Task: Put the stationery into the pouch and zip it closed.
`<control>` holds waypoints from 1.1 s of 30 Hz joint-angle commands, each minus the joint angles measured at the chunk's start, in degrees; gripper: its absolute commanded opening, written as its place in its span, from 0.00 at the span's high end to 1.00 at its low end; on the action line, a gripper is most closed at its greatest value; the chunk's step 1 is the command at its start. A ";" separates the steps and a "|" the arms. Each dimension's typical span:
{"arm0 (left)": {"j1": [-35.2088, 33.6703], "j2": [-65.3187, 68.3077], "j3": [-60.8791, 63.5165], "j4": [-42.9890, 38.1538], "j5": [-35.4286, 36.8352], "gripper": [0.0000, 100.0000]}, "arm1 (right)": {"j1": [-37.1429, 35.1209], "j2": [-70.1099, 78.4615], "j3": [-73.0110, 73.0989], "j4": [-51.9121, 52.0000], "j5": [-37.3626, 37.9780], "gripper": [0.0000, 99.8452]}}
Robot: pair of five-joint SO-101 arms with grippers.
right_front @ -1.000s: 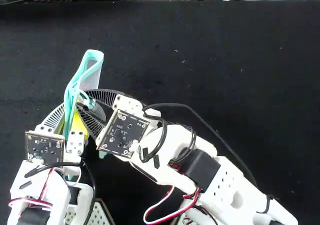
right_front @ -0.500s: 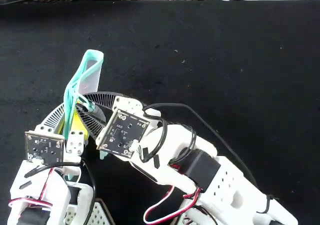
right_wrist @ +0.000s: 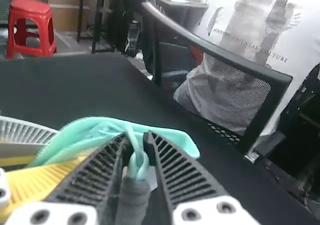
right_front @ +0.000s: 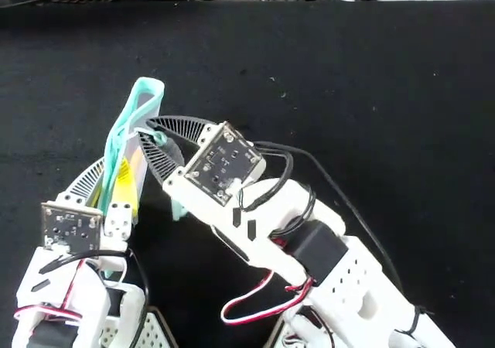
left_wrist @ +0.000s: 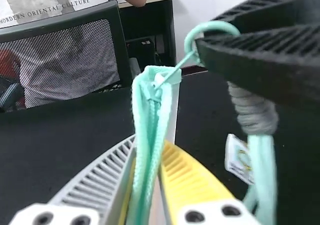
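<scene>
A clear pouch (right_front: pixel 133 128) with a mint green zipper edge stands upright on the black table. My left gripper (right_front: pixel 113 172) is shut on the pouch, its white and yellow fingers (left_wrist: pixel 192 182) clamping the mint edge (left_wrist: pixel 149 135). My right gripper (right_front: pixel 157 138), with black ribbed fingers (right_wrist: pixel 172 172), is shut on the mint zipper pull cord (right_wrist: pixel 135 157) near the pouch's far end. The cord loop (left_wrist: pixel 209 29) and its grey knot (left_wrist: pixel 252 110) hang from the right gripper's black finger (left_wrist: pixel 265 50). The pouch's contents are hidden.
Black cloth covers the table (right_front: pixel 371 93). A small label tag (left_wrist: pixel 237 152) hangs by the cord. A mesh chair (right_wrist: pixel 225 92) stands beyond the table's far edge. A red stool (right_wrist: pixel 30 25) stands further off.
My right gripper has travelled along the pouch's top towards its far end, carrying the zipper pull cord. The pouch has tilted slightly. The left gripper has stayed put.
</scene>
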 commanded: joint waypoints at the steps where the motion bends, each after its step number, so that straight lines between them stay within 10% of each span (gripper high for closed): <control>1: -0.40 -0.35 0.66 1.05 -0.35 0.97 | 2.02 0.04 -0.66 -1.58 -0.62 0.99; 33: 0.13 -0.35 0.75 1.14 -0.35 0.97 | 8.88 4.79 6.90 -19.96 -0.18 0.99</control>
